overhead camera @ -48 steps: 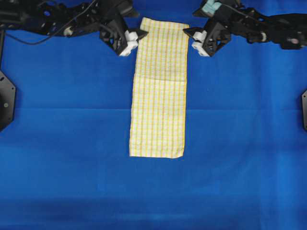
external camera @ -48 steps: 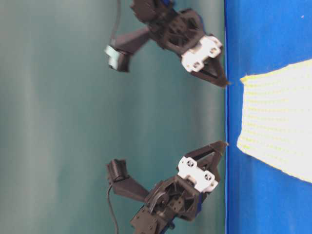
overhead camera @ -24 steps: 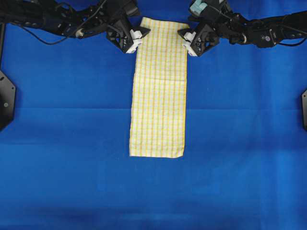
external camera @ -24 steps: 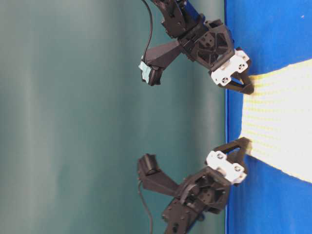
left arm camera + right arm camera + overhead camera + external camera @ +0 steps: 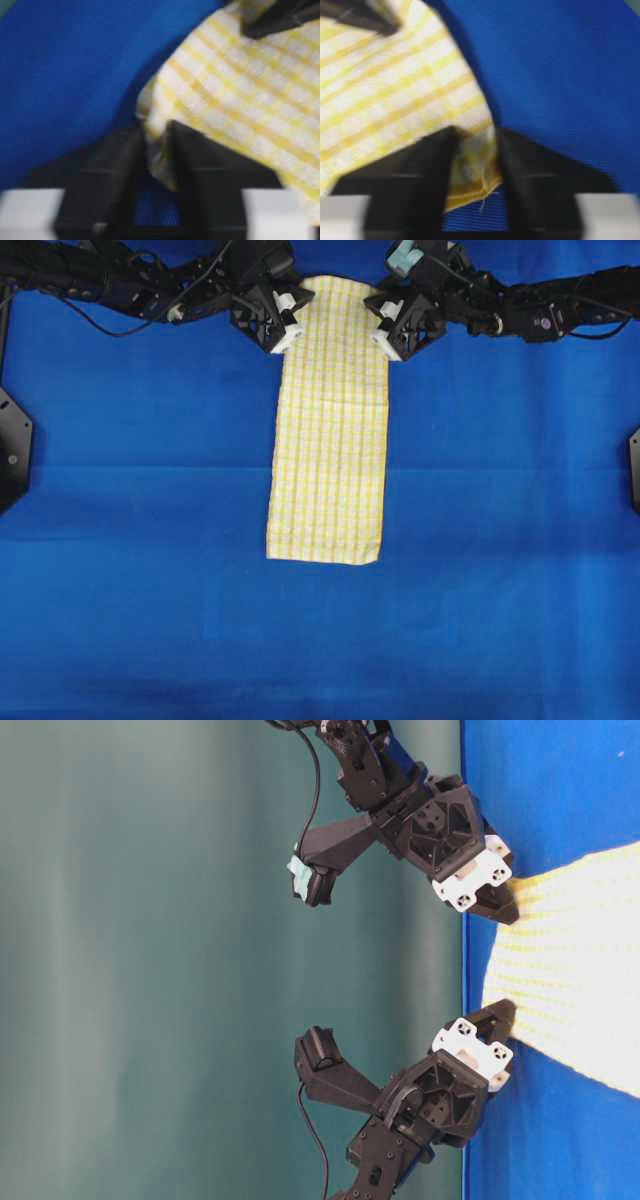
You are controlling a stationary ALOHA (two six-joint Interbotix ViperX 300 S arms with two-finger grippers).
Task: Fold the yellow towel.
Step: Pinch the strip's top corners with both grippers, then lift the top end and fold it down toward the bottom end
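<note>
Yellow towel (image 5: 330,430): fine yellow/white check w/ greyish lines, solid yellow hem showing betw right end effector (image 5: 472,165) fingers. Bench (image 5: 150,540) cover plain deep blue. Both end effectors black w/ white blocks behind fingers; left end effector (image 5: 155,150) same. Backdrop wall (image 5: 150,960) dull teal-green.

Blue table covering (image 5: 150,540) spreads wide; plain teal wall (image 5: 150,970) rises behind it.

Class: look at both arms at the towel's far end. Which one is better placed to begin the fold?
Neither alone. The left gripper pinches one far corner of the yellow towel and the right gripper pinches the other, so both are probably equally placed to lift together.
</note>
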